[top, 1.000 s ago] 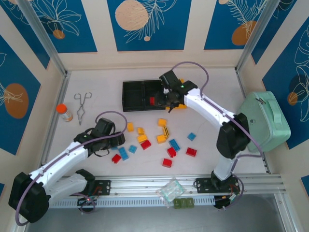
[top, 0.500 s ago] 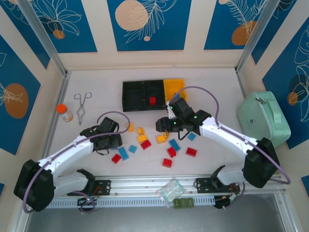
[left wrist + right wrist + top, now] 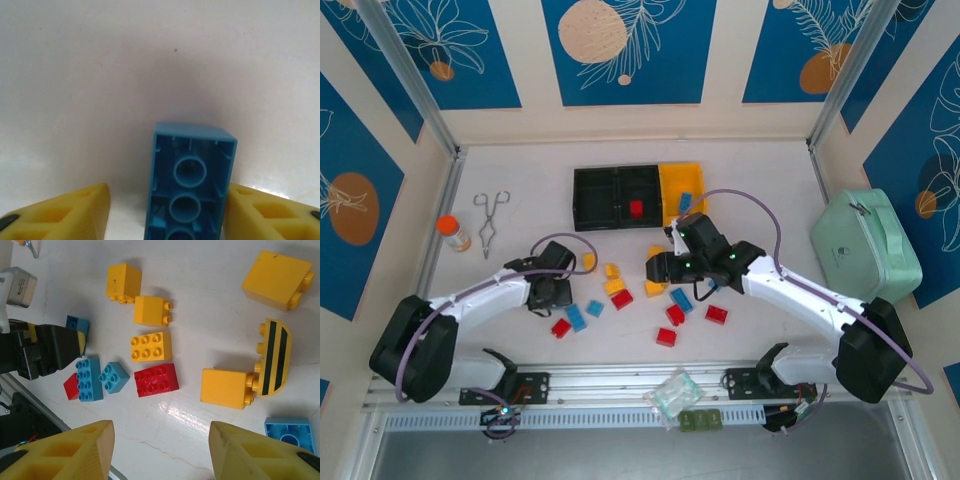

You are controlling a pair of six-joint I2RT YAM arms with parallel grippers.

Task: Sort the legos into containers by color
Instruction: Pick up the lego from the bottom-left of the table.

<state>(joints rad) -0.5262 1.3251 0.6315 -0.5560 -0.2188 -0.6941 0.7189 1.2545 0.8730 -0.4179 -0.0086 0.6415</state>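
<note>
In the left wrist view a blue lego [image 3: 190,175] lies studs-down between my left gripper's [image 3: 165,212] yellow fingers. The right finger [image 3: 260,210] touches its side and the left finger [image 3: 65,212] stands a little apart, so the gripper is open. From above, my left gripper [image 3: 552,290] is low over the table left of the loose legos. My right gripper [image 3: 660,268] hovers open and empty [image 3: 162,440] above a red lego [image 3: 156,380] and yellow legos [image 3: 151,346]. The containers are two black bins [image 3: 595,198] and a yellow bin [image 3: 672,185]. A red lego [image 3: 636,208] lies in the middle black bin, a blue one [image 3: 686,201] in the yellow.
Red [image 3: 716,314], blue [image 3: 577,317] and yellow [image 3: 611,270] legos are scattered between the arms. A mint-green case [image 3: 865,240] stands at the right. Metal tongs [image 3: 490,222] and an orange-capped bottle [image 3: 452,232] lie at the left. A clear bag [image 3: 675,393] rests on the front rail.
My right arm has drawn back from the bins to above the loose legos. My left gripper has shifted a little and its jaws have narrowed round the blue lego.
</note>
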